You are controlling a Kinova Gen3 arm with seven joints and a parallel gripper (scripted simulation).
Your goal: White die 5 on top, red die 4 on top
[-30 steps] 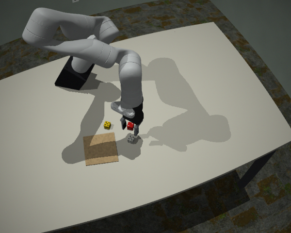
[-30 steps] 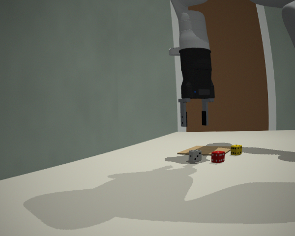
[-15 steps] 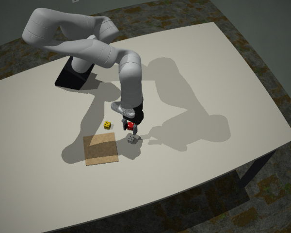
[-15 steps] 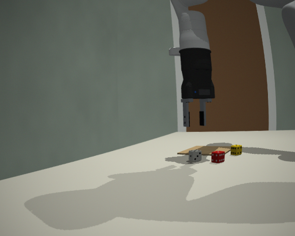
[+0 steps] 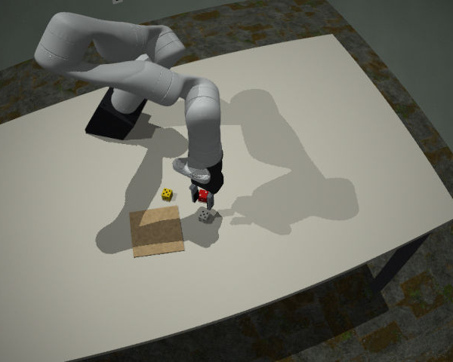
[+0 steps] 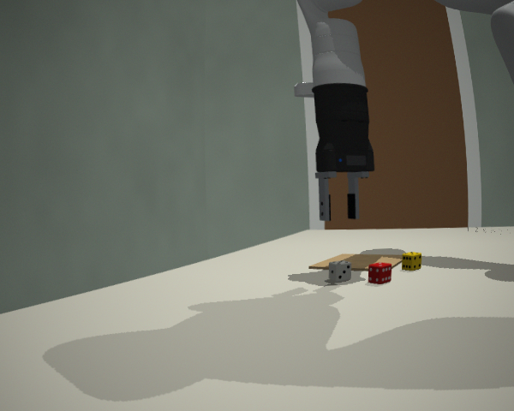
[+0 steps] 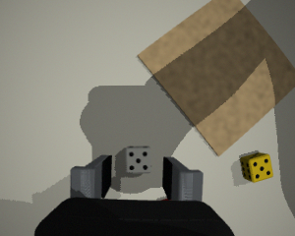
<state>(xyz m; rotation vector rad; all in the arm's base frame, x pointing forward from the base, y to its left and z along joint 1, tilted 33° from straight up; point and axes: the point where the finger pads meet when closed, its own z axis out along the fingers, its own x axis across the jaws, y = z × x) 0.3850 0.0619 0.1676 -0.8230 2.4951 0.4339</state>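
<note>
White die (image 5: 204,215) (image 6: 339,271) (image 7: 138,159), black pips; red die (image 5: 203,195) (image 6: 379,272), white; yellow die (image 5: 166,194) (image 6: 411,260) (image 7: 257,167), black.

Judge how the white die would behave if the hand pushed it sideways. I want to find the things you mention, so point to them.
The white die (image 5: 204,215) (image 6: 339,271) (image 7: 138,159) would probably slide rather than roll, since it sits flat with squarish sides. It looks rigid, its faces being plane, and might tip if pushed near its top edge.

And the light was dim and soft here, the far walls sinking into murk while the pale counter (image 5: 316,249) (image 6: 257,362) (image 7: 34,54) caught most of it! Broad grey shadows of the arm (image 5: 203,121) (image 6: 339,57) sprawled over it, their edges jagged, one darkening the mat (image 5: 156,230) (image 6: 359,260) (image 7: 221,74). In the top view, the counter's edges bowed; small pips looked slightly soft, and no harsh glare broke through.
</note>
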